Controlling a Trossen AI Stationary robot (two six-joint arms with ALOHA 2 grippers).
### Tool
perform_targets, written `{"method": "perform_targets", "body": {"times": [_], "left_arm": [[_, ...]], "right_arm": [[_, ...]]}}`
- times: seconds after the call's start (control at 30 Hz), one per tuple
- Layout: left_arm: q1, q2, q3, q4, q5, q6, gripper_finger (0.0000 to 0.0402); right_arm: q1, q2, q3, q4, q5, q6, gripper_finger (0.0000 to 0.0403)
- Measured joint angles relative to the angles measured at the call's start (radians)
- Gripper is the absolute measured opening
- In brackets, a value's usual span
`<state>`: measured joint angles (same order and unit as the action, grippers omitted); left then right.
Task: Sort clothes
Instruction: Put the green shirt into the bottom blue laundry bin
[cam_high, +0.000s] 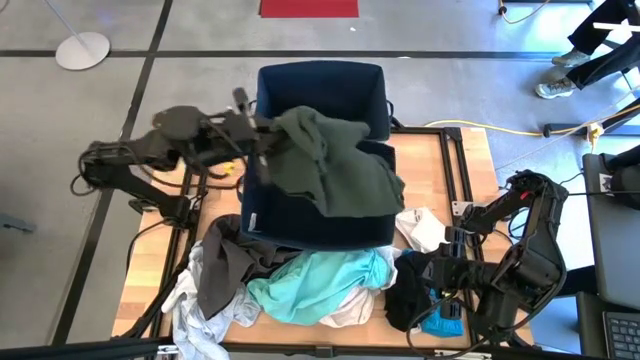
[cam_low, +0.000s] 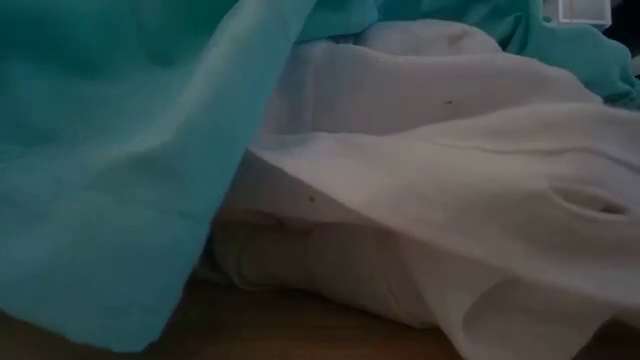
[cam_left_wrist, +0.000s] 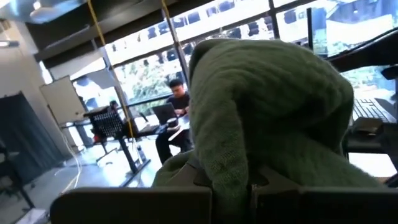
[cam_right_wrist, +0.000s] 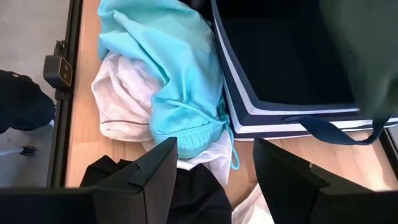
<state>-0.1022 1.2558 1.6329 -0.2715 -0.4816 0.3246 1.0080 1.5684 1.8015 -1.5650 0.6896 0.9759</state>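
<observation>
Left end effector (cam_high: 262, 138) grasps the dark green garment (cam_high: 335, 160), which hangs from it over the near navy bin (cam_high: 262, 205); a second bin (cam_high: 320, 85) stands just behind. We judge the fabric light, limp and prone to snagging on a bin wall, best taken by a bunched fold. On the counter (cam_high: 145, 265) in front lie the turquoise (cam_high: 320, 285), white (cam_high: 195, 320), dark grey (cam_high: 222, 270) and black (cam_high: 408, 290) clothes. Right end effector (cam_right_wrist: 214, 171) hovers released above the black piece. The left wrist view shows the green cloth pinched at the fingers; the low view shows only turquoise and white folds.
</observation>
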Motion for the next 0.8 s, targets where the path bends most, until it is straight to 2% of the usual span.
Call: {"method": "perform_targets", "body": {"times": [0.17,0.3,0.8], "left_arm": [[-0.018,-0.068,0.0,-0.037,-0.032,-0.041,0.0005],[-0.007,-0.071,-0.004,-0.099,-0.033,-0.092,0.0009],[-0.025,0.153,-0.007,-0.338,-0.031,-0.193,0.0005]], "right_arm": [[0.0,0.0,0.0,0.0,0.019,-0.002,0.0209],[0.0,0.0,0.0,0.0,0.042,-0.004,0.0209],[0.0,0.0,0.0,0.021,0.08,-0.005,0.0209]]}}
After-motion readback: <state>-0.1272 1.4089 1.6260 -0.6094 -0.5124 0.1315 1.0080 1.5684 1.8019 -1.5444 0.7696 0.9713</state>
